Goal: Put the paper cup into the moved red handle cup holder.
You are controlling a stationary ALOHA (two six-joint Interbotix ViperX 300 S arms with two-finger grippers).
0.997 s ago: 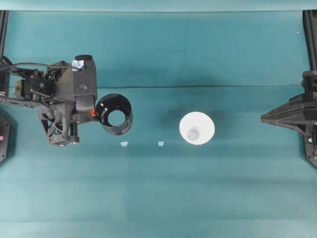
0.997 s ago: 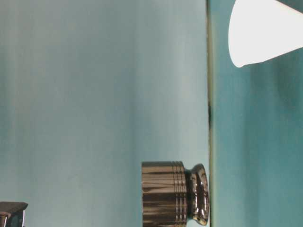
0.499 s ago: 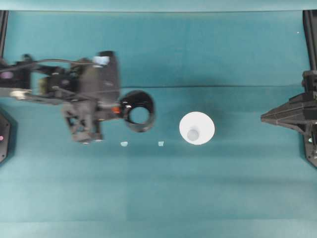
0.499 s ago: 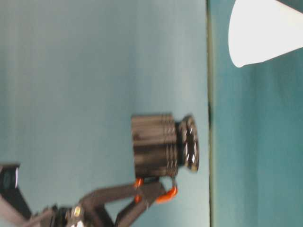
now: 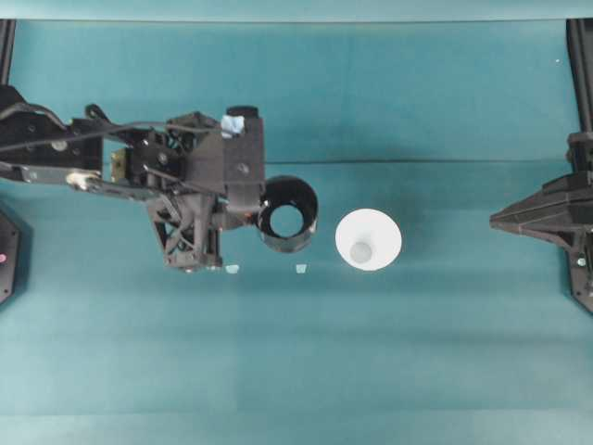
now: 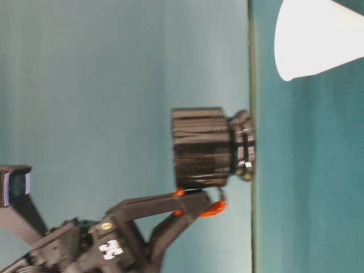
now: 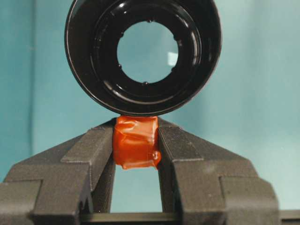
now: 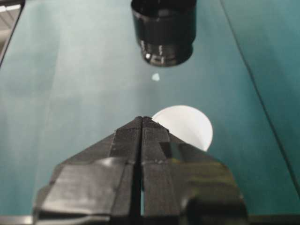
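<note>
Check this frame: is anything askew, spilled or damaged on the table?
Nothing is spilled or damaged. The paper cup stands upright, wide rim up. The left gripper holds the red handle cup holder by its handle. Two small pale scraps lie on the cloth.

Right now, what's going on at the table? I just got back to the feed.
The left gripper is clamped on the red handle of the black cup holder, carrying it above the teal table beside the paper cup. The cup sits mouth-up, untouched. The right gripper is shut and empty, parked at the table's right edge, pointing toward the cup. The cup is not yet in the holder.
</note>
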